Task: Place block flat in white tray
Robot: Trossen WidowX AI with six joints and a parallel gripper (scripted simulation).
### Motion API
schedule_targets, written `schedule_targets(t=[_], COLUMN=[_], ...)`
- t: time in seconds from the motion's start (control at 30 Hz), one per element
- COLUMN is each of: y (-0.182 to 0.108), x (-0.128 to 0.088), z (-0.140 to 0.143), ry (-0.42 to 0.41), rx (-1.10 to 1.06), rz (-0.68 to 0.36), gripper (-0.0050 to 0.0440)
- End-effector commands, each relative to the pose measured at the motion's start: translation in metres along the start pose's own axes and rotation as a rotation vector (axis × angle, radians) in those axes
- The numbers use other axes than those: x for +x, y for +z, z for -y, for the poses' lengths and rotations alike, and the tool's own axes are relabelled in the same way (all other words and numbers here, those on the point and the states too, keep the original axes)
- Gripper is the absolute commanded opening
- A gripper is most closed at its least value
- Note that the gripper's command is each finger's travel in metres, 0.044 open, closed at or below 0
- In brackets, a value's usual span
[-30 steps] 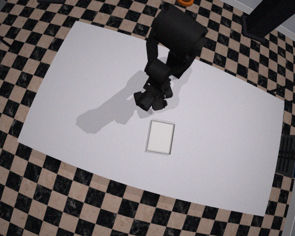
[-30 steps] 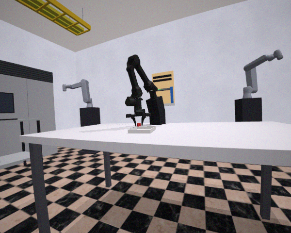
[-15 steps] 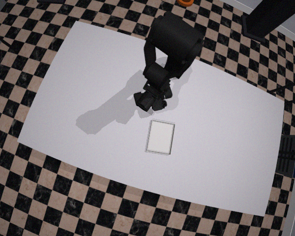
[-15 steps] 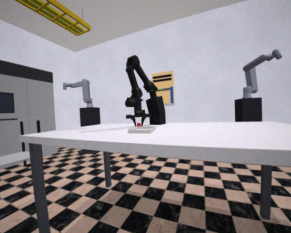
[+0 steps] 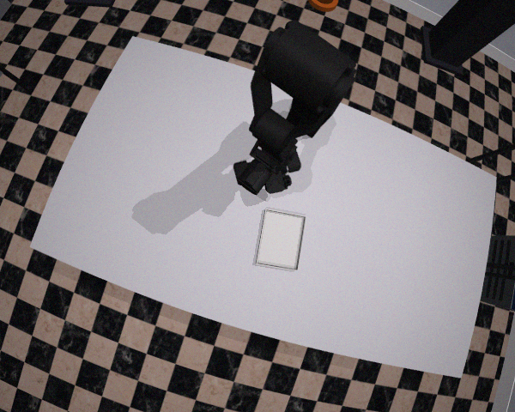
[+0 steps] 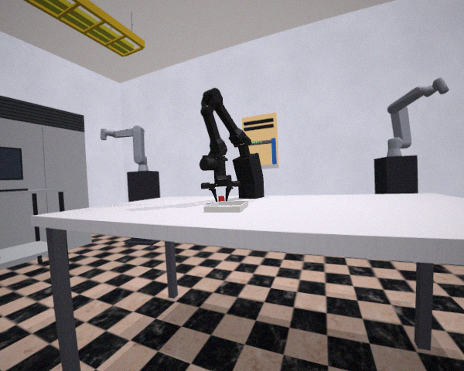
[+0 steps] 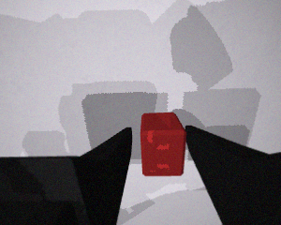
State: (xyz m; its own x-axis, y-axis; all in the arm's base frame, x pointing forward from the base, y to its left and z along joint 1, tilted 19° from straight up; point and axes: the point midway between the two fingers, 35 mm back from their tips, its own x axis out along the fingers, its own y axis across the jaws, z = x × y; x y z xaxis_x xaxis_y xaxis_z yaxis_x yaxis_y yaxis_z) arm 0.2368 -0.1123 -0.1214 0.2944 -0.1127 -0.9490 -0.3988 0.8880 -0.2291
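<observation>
A small red block [image 7: 162, 150] stands on the white table, between my two black fingers in the wrist view. My gripper [image 7: 157, 131] is open around it, with a narrow gap visible on the left side of the block. In the exterior view the block [image 6: 221, 198] sits low between the fingertips of the gripper [image 6: 221, 195], just behind the white tray [image 6: 226, 206]. In the top view the arm's wrist [image 5: 262, 177] hides the block. The tray [image 5: 280, 239] lies just in front of it and holds nothing.
The arm's black base [image 5: 304, 70] stands at the table's back edge. Two grey arms on black pedestals [image 6: 143, 183] [image 6: 396, 173] stand behind the table, away from it.
</observation>
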Motion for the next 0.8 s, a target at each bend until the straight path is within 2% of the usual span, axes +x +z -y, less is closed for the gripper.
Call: schedule_targets(t=[0.0, 0.27, 0.3, 0.77], y=[0.0011, 0.0011, 0.0011, 0.0011], x=[-0.0014, -0.0014, -0.0014, -0.0014], z=[0.0027, 0.0027, 0.0027, 0.0027], ry=[-0.012, -0.012, -0.012, -0.012], rx=[0.0, 0.0, 0.0, 0.0], rz=[0.001, 0.001, 0.001, 0.001], gripper=[0.0209, 0.0209, 0.0, 0.0])
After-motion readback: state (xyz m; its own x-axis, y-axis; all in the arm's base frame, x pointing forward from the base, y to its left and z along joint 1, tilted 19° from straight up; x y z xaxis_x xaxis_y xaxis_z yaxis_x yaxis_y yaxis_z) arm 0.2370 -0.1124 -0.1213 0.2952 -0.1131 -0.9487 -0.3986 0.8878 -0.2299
